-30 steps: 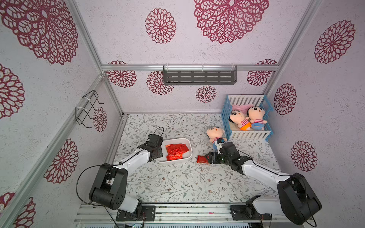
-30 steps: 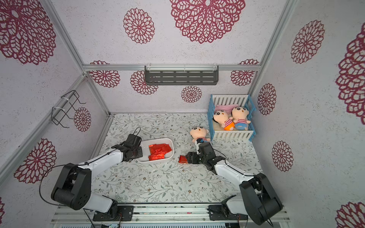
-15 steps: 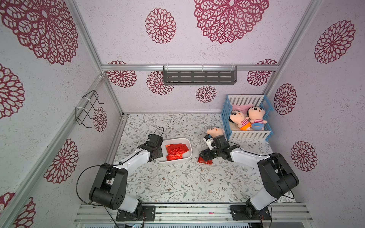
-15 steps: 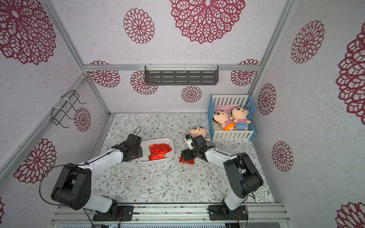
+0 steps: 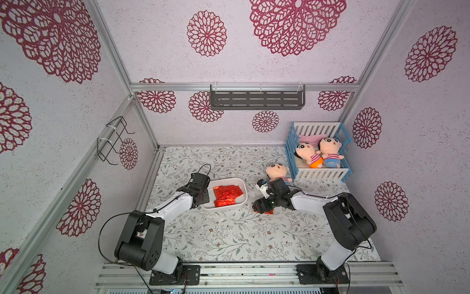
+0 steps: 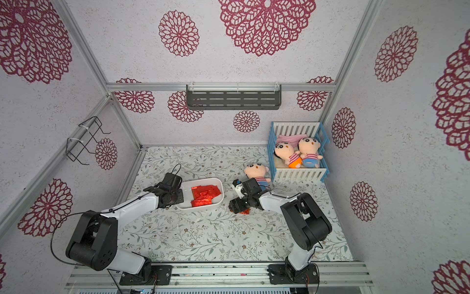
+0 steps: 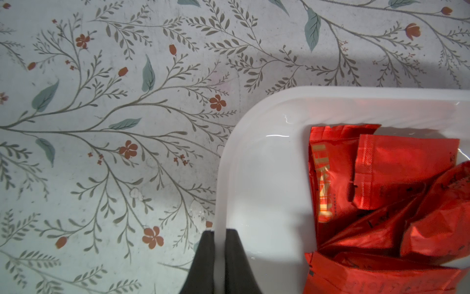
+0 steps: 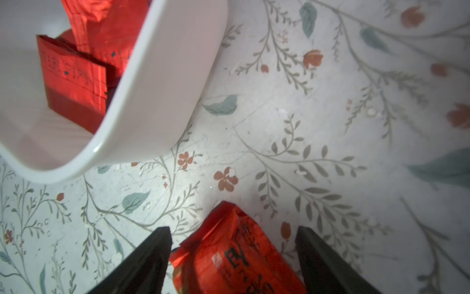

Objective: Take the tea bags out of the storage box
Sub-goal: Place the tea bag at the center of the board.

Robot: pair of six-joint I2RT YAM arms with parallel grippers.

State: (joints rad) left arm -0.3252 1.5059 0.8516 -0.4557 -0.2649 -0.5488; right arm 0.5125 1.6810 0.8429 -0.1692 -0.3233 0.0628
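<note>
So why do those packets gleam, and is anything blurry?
Left wrist view: sharp, glare streaking the foil tea bags and glints on the storage box wall. Right wrist view: soft; the loose tea bag is blurred. Both top views: evenly lit, walls splayed.

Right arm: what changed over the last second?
The right arm folded, its elbow swinging inward, and the right gripper edged toward the storage box, now over the loose tea bag on the table; fingers open, gripping nothing. The left gripper stayed shut on the box rim; the tea bags inside did not move.
</note>
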